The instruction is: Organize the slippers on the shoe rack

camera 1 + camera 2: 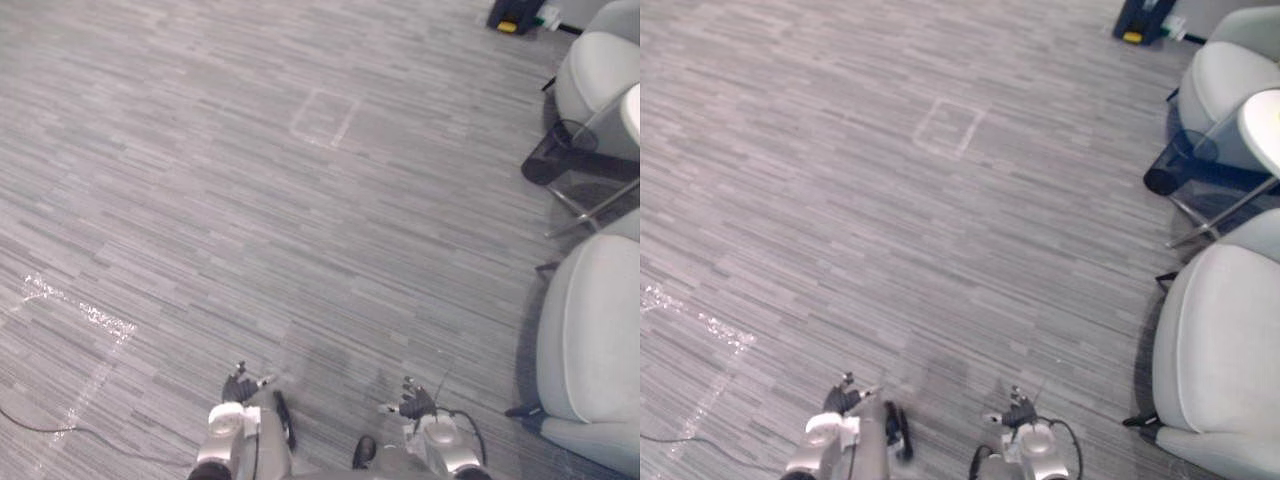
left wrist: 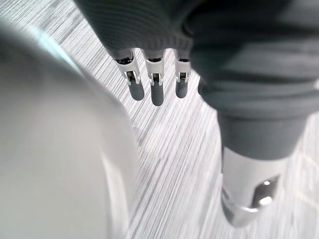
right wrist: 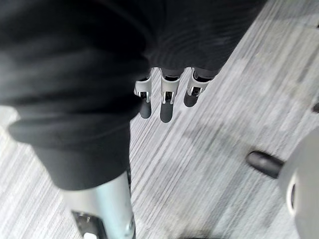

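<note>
Left robot hand [image 2: 156, 90] and right robot hand [image 3: 167, 108] hang straight-fingered above carpet [image 1: 300, 210].

floor [image 1: 300, 200]: grey striped carpet | right: pale chairs [image 1: 590, 340] | between them: dark bin [image 1: 558, 155]

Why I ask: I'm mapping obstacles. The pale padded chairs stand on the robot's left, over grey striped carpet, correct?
Not quite: the pale padded chairs stand on the robot's right, over grey striped carpet, as the left eye view shows.
</note>
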{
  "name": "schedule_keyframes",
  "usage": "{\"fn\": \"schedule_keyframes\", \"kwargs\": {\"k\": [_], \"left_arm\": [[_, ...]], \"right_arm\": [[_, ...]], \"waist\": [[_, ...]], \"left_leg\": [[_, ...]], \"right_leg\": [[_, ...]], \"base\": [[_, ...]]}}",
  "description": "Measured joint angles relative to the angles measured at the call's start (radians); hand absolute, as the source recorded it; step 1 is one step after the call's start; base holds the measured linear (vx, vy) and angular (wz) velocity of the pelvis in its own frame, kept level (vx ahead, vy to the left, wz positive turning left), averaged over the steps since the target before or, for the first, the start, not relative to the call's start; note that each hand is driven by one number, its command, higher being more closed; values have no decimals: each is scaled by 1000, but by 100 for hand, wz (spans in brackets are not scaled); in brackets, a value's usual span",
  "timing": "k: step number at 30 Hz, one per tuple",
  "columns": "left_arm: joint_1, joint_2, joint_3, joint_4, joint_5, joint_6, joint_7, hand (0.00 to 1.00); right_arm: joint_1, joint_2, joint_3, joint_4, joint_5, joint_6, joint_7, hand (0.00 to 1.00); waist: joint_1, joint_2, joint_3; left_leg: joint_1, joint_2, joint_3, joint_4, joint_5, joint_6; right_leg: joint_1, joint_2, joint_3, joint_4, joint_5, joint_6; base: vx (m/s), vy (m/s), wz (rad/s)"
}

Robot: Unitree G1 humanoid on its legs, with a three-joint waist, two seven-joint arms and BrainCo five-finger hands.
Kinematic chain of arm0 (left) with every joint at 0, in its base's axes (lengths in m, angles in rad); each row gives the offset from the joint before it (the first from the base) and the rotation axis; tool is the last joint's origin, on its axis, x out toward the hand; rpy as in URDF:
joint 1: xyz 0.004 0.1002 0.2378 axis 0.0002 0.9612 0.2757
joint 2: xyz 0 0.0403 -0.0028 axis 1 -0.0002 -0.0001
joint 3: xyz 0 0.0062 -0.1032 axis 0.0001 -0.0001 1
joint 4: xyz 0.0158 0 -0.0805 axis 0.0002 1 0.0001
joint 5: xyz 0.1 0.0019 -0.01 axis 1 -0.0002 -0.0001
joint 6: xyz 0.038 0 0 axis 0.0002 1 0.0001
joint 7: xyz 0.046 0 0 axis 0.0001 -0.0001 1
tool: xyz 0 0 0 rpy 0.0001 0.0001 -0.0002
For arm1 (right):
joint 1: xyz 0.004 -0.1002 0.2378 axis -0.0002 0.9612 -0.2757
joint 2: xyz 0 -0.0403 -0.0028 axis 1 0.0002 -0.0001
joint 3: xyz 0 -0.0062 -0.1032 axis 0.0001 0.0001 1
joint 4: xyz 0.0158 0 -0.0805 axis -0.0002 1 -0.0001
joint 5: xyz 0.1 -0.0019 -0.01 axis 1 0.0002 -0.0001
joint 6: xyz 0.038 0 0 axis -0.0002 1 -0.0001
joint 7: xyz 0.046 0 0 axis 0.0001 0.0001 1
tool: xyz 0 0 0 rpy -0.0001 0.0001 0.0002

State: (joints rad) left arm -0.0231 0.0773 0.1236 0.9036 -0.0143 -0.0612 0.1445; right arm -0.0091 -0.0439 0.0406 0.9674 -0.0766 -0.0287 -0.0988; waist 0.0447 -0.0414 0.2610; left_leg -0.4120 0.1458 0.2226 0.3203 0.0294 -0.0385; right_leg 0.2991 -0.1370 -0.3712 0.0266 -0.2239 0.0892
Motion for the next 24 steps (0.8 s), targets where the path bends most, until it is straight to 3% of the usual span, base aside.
{"fn": "schedule_keyframes", "kwargs": {"k": [2, 3, 4, 5, 6, 7, 8, 9, 10, 11, 12, 13, 14, 15, 16, 17, 18, 19, 20, 22, 23, 24], "left_arm": [[-9, 9, 1, 0, -10, 2, 8, 0], [-6, 10, 17, 0, -22, 1, 8, 0], [-6, 10, 17, 2, -27, 1, 9, 0], [-5, 16, 17, 12, -29, 3, 8, 0], [2, 28, 16, 40, -28, 14, 9, 0], [5, 29, 16, 41, -28, 15, 9, 0], [24, 30, 15, 41, -29, 19, 8, 0], [43, 26, 14, 41, -29, 22, 8, 0], [49, 24, 13, 41, -29, 21, 7, 0], [49, 19, 7, 45, -29, 23, 7, 0], [39, 8, -1, 49, -29, 23, 7, 0], [33, 3, -7, 50, -28, 23, 6, 0], [23, -5, -14, 50, -28, 22, 6, 0], [18, -12, -26, 54, -27, 22, 6, 0], [17, -15, -26, 56, -26, 22, 6, 0], [18, -22, -26, 71, -26, 22, 6, 0], [17, -35, -25, 79, -25, 22, 6, 0], [22, -57, -28, 82, -21, 20, 3, 0], [19, -79, -37, 83, -9, 9, 0, 0], [23, -105, -34, 88, -7, 7, -3, 0], [23, -116, -20, 87, -7, 8, -7, 0], [30, -125, 5, 71, -7, 10, -14, 0]], "right_arm": [[0, 15, 1, 0, 0, -3, 1, 0], [3, 24, -3, 4, -1, -5, 1, 0], [4, 26, -7, 7, -2, -5, 2, 0], [6, 29, -18, 9, -2, -5, 4, 0], [-2, 30, -32, 10, -2, -5, 10, 0], [-2, 29, -33, 8, -2, -6, 10, 0], [-2, 28, -33, 4, -3, -12, 12, 0], [-1, 26, -32, -1, -3, -13, 11, 0], [-1, 25, -33, -6, -3, -13, 10, 0], [-2, 22, -36, -13, -3, -19, 10, 0], [-9, 9, -38, -17, -3, -22, 10, 0], [-13, 2, -39, -16, -3, -21, 10, 0], [-17, 0, -57, -21, -1, -22, 11, 0], [-19, 3, -77, -21, -1, -20, 11, 0], [-19, 3, -77, -22, -1, -20, 12, 0], [-19, 2, -77, -24, -1, -20, 15, 0], [-21, -7, -79, -34, -2, -20, 15, 0], [-21, -12, -81, -45, -2, -20, 16, 0], [-25, -17, -107, -51, -2, -21, 19, 0], [-22, -20, -145, -49, -4, -17, 20, 0], [-11, -21, -159, -55, -3, -11, 18, 0], [12, -16, -155, -66, -4, -7, 19, 0]], "waist": [[-7, -26, -13], [-5, -44, -13], [-7, -50, -11], [-7, -57, -12], [-10, -57, -6], [-11, -56, -6], [-18, -50, -4], [-30, -48, -16], [-36, -47, -17], [-44, -47, -17], [-53, -36, -11], [-57, -30, -8], [-60, -23, -3], [-63, -24, -3], [-64, -25, -3], [-69, -27, -3], [-81, -7, -8], [-85, 33, -21], [-96, 60, -27], [-99, 88, -34], [-105, 94, -31], [-98, 97, -28]], "left_leg": [[-33, -28, -10, 42, -48, 16], [-26, -54, -16, 96, -109, 36], [-15, -63, -16, 104, -125, 39], [17, -78, -17, 117, -166, 47], [130, -93, -22, 113, -230, 54], [146, -93, -23, 108, -236, 57], [228, -99, -28, 60, -249, 61], [329, -102, -37, -20, -242, 51], [359, -101, -43, -44, -241, 49], [409, -101, -50, -94, -242, 50], [455, -91, -59, -135, -245, 45], [468, -85, -65, -147, -249, 38], [496, -76, -68, -169, -259, 23], [543, -71, -67, -189, -287, -5], [565, -71, -66, -195, -301, -15], [618, -70, -73, -201, -343, -33], [652, -54, -82, -196, -371, -41], [663, -29, -94, -183, -380, -38], [655, -9, -98, -125, -374, -39], [603, 33, -99, 57, -354, -66], [528, 75, -92, 275, -285, -90], [448, 148, -49, 495, -194, -89]], "right_leg": [[-38, -30, 2, 66, 12, -17], [-99, -87, 36, 279, 26, -6], [-118, -103, 48, 339, 35, 8], [-174, -142, 84, 510, 87, 27], [-298, -176, 160, 864, 139, 23], [-311, -176, 164, 898, 126, 21], [-363, -173, 157, 993, 72, 6], [-424, -151, 112, 977, 8, -21], [-448, -139, 96, 950, -13, -34], [-506, -113, 81, 855, -43, -52], [-571, -68, 83, 662, -46, -50], [-586, -49, 86, 567, -30, -51], [-610, -17, 99, 377, 33, -44], [-622, 7, 126, 141, 145, -31], [-622, 12, 135, 90, 171, -21], [-619, 13, 167, 84, 236, -12], [-618, 32, 185, 144, 291, -15], [-638, 55, 201, 223, 283, -37], [-659, 66, 211, 324, 217, -80], [-629, 67, 171, 384, 139, -90], [-572, 67, 141, 390, 97, -103], [-489, 79, 117, 365, 61, -115]], "base": [[534, 272, 48], [664, 337, 52], [558, 282, 39], [528, 205, 18], [416, 151, 13], [518, 147, 6], [511, 68, 11], [611, 66, 17], [610, 5, 24], [504, -64, 29], [507, -84, 29], [497, -107, 29], [513, -135, 22], [523, -154, 17], [552, -206, 14], [466, -187, 14], [618, -216, 26], [763, -237, 38], [743, -234, 36], [555, -202, 38], [625, -204, 61], [521, -160, 57]]}}
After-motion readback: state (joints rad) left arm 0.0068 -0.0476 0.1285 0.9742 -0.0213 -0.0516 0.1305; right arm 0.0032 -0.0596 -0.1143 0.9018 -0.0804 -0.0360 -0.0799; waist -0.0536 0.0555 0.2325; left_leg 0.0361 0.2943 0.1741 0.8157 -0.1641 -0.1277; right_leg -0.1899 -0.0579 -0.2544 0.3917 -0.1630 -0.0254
